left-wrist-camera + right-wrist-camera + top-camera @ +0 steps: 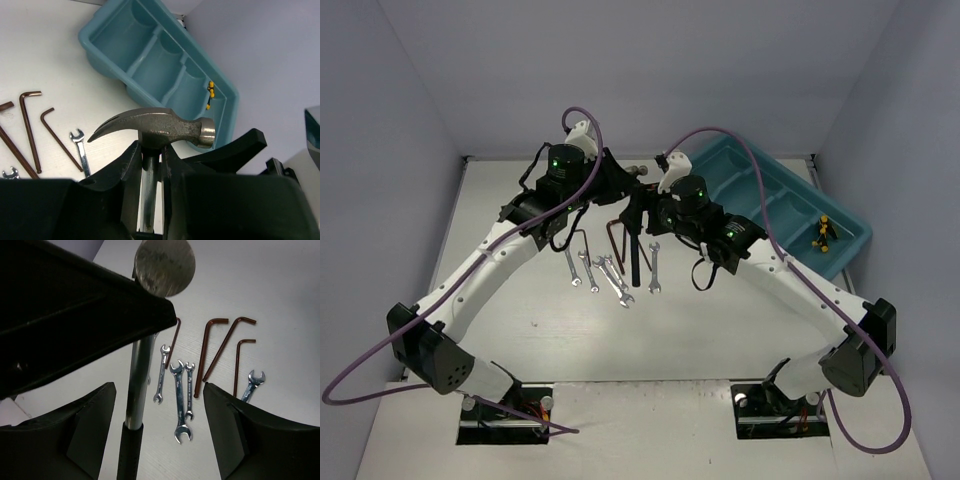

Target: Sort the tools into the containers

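White tabletop (pixel 520 330), pale grey-lilac walls on three sides.

Arm pose: left arm (pixel 500 250) and right arm (pixel 790 275) both reach up and inward from their bases. The wrists meet over the middle of the table, so the pair forms an arch in the top view.

Left gripper (pixel 150 152): pressed together on the hammer (pixel 155 127), pinching its bare metal shaft just under the head. The hammer is held off the table.

Right gripper (pixel 157 390): fingers spread wide, one on each side of the hammer's shaft. The shaft sits closer to one finger (pixel 92 430), with a sliver of gap visible. No contact seen on either side.

Hammer orientation:
- In the top view the long axis runs almost straight far-to-near.
- Head sits at the far end, between the two wrists.
- Black grip (pixel 633 255) points toward the arm bases.
- Striking face points right, toward the tray. Claw curves left.
- How steeply it tilts cannot be judged.

Other tools, all on the table:
- Silver wrenches (pixel 588 271) lie loose in a rough row under the hammer's grip end, mostly lengthwise far-to-near.
- Dark L-shaped hex keys (pixel 207 355) lie just beyond them, long legs roughly parallel to the wrenches.

Teal tray (pixel 795 195): far right corner of the table, set at an angle. One yellow-and-black tool (pixel 823 232) lies in its near-right end compartment.
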